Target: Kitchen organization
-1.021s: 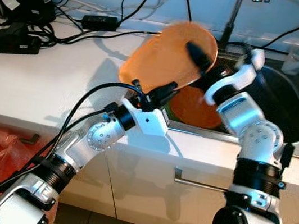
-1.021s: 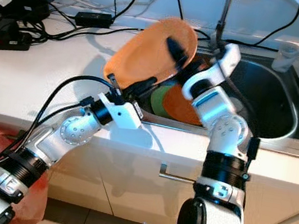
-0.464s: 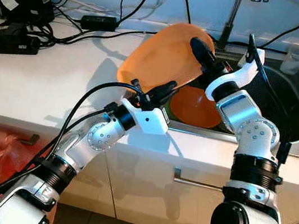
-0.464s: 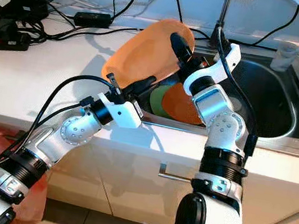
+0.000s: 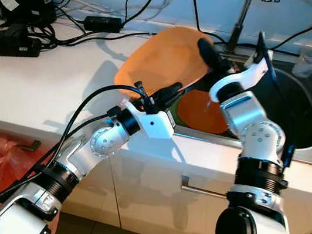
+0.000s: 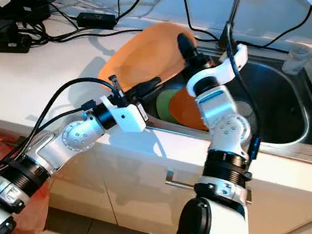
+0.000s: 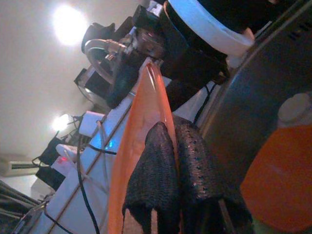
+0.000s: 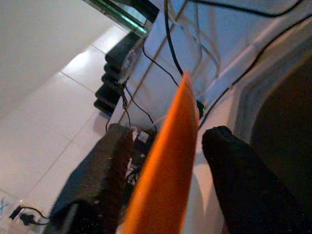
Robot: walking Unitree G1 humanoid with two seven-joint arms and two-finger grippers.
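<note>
plate [image 5: 163, 60]: matt orange plastic | sink [image 5: 299, 110]: brushed metal | counter [image 5: 42, 87]: smooth white

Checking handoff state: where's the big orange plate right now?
In the eye views the orange plate is held tilted above the counter, at the sink's left edge. The left tool pinches its lower rim; the right tool straddles its upper right rim.

No text, label or number can be read anywhere.

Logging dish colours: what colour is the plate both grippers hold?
Orange; the plate shows best in the left eye view.
</note>
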